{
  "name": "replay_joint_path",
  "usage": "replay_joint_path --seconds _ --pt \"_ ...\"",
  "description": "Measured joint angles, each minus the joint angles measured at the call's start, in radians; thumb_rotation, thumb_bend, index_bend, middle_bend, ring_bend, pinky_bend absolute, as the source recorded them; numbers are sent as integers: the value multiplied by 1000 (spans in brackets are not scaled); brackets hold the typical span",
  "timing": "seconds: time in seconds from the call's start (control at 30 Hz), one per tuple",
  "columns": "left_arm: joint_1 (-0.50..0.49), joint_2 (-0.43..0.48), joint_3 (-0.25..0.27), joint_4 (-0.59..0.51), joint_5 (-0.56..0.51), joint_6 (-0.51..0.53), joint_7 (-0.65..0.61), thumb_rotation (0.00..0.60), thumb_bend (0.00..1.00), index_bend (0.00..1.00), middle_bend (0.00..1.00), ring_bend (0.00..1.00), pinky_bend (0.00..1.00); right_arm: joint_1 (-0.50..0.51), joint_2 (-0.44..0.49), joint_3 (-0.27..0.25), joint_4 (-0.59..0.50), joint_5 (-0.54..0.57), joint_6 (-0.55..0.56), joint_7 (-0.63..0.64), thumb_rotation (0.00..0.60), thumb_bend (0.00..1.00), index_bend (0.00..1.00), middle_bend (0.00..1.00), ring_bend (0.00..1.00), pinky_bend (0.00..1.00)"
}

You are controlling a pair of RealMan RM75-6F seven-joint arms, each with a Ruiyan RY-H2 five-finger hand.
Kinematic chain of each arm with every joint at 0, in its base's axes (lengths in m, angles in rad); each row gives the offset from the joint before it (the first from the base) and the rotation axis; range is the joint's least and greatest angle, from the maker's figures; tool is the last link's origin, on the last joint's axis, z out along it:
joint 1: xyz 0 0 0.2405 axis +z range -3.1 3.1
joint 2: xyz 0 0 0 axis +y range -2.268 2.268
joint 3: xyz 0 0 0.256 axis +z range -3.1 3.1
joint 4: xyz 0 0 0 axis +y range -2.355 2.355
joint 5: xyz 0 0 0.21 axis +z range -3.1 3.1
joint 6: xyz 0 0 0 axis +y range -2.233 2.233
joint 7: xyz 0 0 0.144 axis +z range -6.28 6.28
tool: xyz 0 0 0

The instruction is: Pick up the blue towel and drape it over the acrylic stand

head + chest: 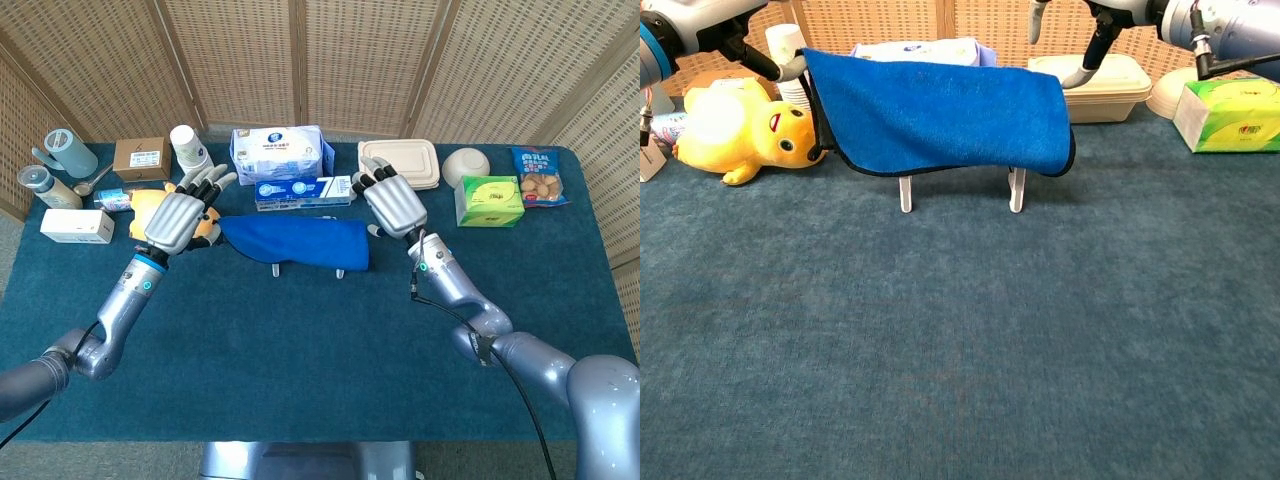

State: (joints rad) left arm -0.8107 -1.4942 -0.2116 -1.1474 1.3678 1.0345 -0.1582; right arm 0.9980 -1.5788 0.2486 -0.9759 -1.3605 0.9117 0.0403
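The blue towel point(295, 243) point(940, 115) lies stretched over the acrylic stand point(1017, 188), whose two clear legs point(340, 271) show below its hem. My left hand point(178, 215) holds the towel's left corner up and out past the stand, above the yellow duck; a fingertip point(790, 68) shows at that corner. My right hand point(393, 203) is at the towel's right end, with a finger point(1080, 68) against the upper right corner. In the head view the other fingers of both hands are spread.
A yellow duck toy point(735, 130) sits just left of the stand. Behind it are a tissue pack point(281, 152), a long box point(303, 190), a lidded food container point(399, 161), a bowl point(466, 165) and a green tissue box point(1230, 112). Cups and boxes crowd the far left.
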Motion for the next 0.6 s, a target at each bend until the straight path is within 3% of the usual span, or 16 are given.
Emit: replay_joint_path --seconds 0.23,0.6 --pt "-1 23 5 -31 -10 -21 49 600 502 0 0 0 0 1 3 -14 12 -18 3 -13 600 0 363 268 63 114" --pt "-4 78 18 -90 -31 -68 147 600 499 0 0 0 0 4 14 -40 24 -43 -7 -39 600 0 341 253 32 87"
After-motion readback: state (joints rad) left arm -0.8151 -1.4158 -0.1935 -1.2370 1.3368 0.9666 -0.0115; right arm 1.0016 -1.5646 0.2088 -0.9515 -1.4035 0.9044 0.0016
